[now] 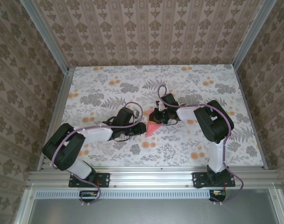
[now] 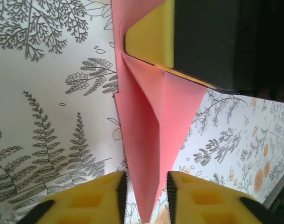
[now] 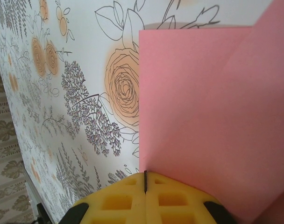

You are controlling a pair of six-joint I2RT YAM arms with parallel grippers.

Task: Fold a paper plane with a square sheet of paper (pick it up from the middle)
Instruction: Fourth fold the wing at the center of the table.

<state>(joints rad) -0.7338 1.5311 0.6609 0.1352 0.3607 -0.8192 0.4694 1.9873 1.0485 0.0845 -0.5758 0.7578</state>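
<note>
From above, we see the 2 arms meeting over the middle of the floral-printed desk (image 1: 188, 79). The left arm (image 1: 97, 133) and the right arm (image 1: 212, 121) reach in from opposite sides, with a slim, pointed, salmon-pink folded paper plane (image 1: 152, 129) between their tips. From up there we cannot read how either set of jaws stands.

The left wrist view makes the left jaws plain. Their 2 yellow foam pads (image 2: 95, 200) stand partly apart, and the paper plane (image 2: 156, 107) runs down into the gap, its pointed end low between them. We cannot tell whether either pad touches the paper. Ahead of the left jaws, a yellow pad (image 2: 151, 37) of the right jaws, on its black body, presses on the wider part of the paper, where the creases meet.

The right wrist view shows the right jaws closed, their yellow pads (image 3: 128, 200) meeting along 1 thin seam. The paper plane (image 3: 212, 116) is pressed down beneath the jaws and spreads ahead of them as a flat pink panel with 1 diagonal fold. The printed desk (image 3: 86, 140) lies behind it.
</note>
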